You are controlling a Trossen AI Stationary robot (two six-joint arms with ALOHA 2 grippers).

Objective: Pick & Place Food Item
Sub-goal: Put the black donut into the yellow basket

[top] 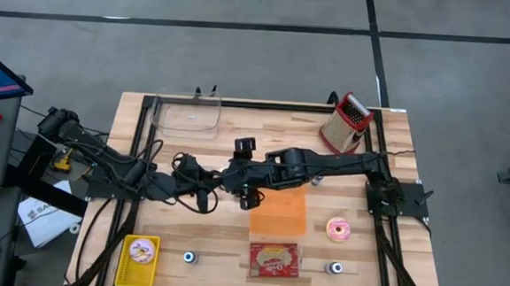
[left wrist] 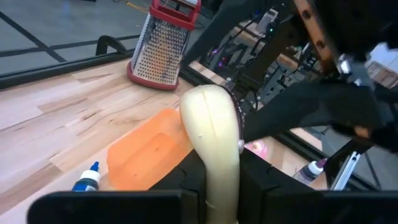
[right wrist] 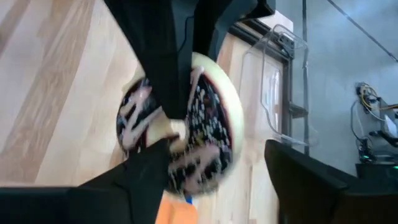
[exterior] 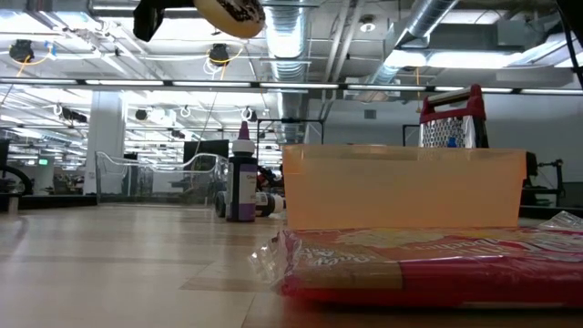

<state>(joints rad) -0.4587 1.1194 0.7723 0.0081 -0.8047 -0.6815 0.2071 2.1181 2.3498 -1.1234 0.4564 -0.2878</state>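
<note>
The donut [right wrist: 180, 130], chocolate-iced with sprinkles, hangs in mid-air over the table centre, just beside the orange bin [top: 278, 213]. The left gripper [left wrist: 208, 186] pinches it edge-on. The right gripper [right wrist: 205, 168] has one finger across the icing and the other spread wide, as it lets go. Risks: if the right lets go before the left holds firmly, the donut drops outside the bin; opposing pulls could tear it.

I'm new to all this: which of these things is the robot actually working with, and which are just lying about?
In the job: chocolate donut, held by the left hand; right hand open beside it; likely the orange tub.
Lying about: grater, clear tub, pink donut, snack packet, yellow tray.
</note>
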